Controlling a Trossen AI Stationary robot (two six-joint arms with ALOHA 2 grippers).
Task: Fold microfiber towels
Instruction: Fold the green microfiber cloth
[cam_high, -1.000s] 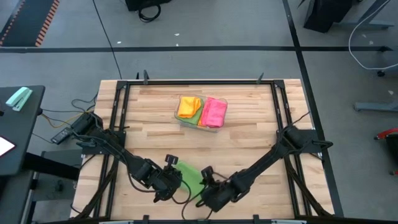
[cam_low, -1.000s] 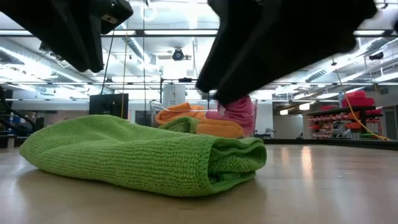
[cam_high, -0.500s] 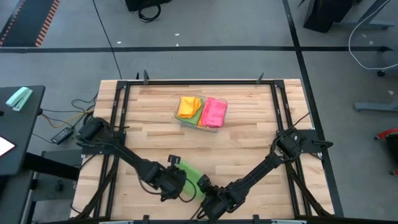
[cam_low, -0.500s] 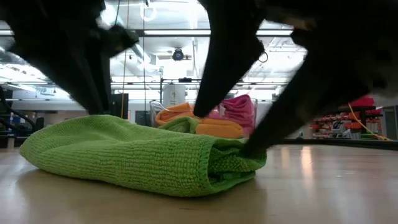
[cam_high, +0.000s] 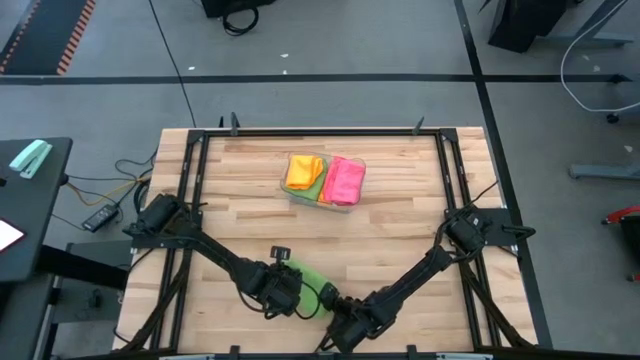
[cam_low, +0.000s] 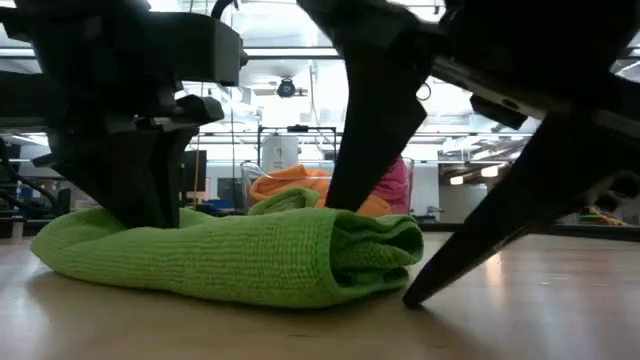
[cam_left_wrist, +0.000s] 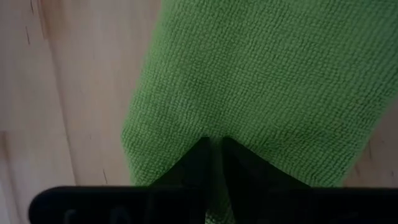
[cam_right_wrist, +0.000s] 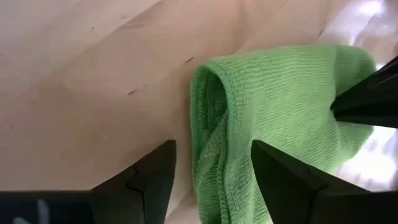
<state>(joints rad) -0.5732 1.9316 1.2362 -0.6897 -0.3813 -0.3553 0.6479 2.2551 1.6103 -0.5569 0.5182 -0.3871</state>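
A green microfiber towel lies folded on the wooden table near its front edge, its folded end toward the right. My left gripper is down on the towel's left part, fingers almost together. My right gripper stands open astride the towel's right end, with one finger on the table beside it and the other over the towel's top. More towels, orange, pink and green, lie in a clear tray at the far middle. My left gripper comes steeply from above onto the towel's upper surface, near its left end. A thin strip of green shows between the nearly closed fingertips; one layer or several, I cannot tell. The towel stays flat on the table, dented under the fingers. My right gripper's fingers flank the folded end; whether they touch the cloth, I cannot tell.
Bare wood lies between the green towel and the tray. Black frame rails run along the table's left, right and far sides. Both arms reach in slantwise from the side rails and meet close together at the front.
Both grippers have come down onto the green towel from above it. The right gripper has rolled about its own axis, and its fingers now straddle the towel's right end. The towel's left hump sits lower under the left fingers; the towel has not shifted.
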